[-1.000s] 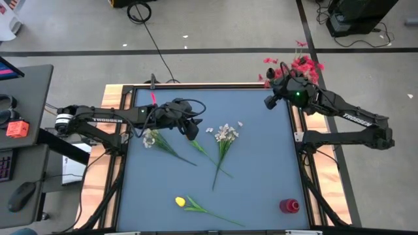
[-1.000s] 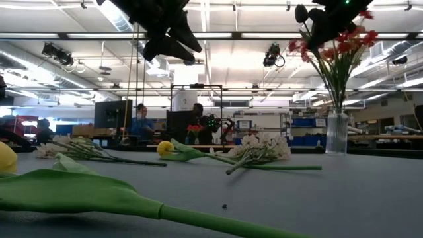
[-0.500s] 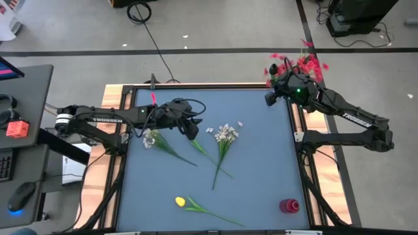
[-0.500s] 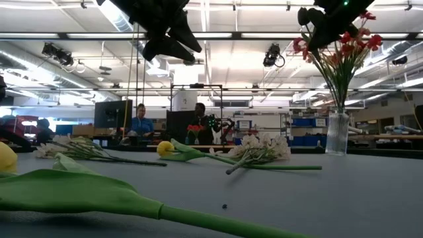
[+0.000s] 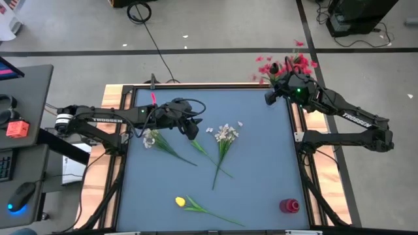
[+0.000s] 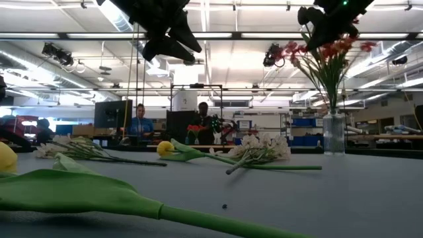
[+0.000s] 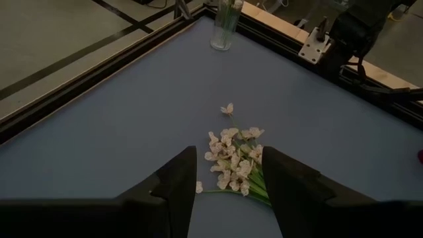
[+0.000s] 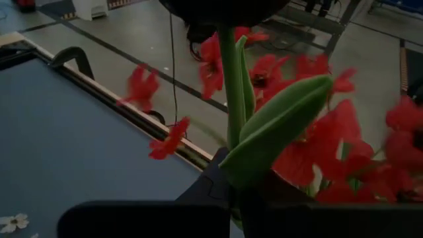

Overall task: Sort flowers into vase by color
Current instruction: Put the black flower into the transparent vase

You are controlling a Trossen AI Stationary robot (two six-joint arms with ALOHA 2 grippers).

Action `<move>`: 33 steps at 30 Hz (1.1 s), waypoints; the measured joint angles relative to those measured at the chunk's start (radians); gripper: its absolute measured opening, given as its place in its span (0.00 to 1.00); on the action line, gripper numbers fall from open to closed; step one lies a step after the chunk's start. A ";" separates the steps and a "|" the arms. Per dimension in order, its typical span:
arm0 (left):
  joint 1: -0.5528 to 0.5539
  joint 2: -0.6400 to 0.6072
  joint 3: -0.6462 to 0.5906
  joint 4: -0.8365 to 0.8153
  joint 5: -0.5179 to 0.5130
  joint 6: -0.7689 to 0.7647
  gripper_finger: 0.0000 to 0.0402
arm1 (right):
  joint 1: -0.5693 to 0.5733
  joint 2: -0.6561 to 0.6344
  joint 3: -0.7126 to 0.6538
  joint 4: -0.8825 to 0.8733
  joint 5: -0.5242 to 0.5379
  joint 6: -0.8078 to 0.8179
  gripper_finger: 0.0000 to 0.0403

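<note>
Red flowers stand with their stems in a clear glass vase at the table's far right corner. My right gripper is shut on the stem of a dark tulip up among the blossoms. My left gripper hovers open above the table's middle left, over a spray of whitish blossoms. A second whitish spray lies to its left. One yellow tulip lies near the front edge. Another tulip shows in the low view. My right gripper pinches the green stem of the dark tulip between its two fingers, high up near the blossoms. The fingers come from the table's right, slanting down, and lie across the stem. The stem stays roughly upright, its lower end in the vase.
A small red container stands at the near right corner. The black frame rail runs round the blue table top. People sit at desks in the room behind.
My right gripper has rolled at the wrist while staying in place. The red blossoms have swung toward the table's left, and the stems now lean that way above the vase.
</note>
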 joint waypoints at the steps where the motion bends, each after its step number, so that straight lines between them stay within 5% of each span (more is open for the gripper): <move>1: 0.000 0.000 0.000 0.000 0.000 0.000 0.44 | 0.000 0.000 0.000 0.000 0.006 0.010 0.04; 33: 0.000 0.000 0.000 -0.001 0.000 -0.009 0.44 | -0.072 0.001 -0.134 0.076 0.075 0.295 0.03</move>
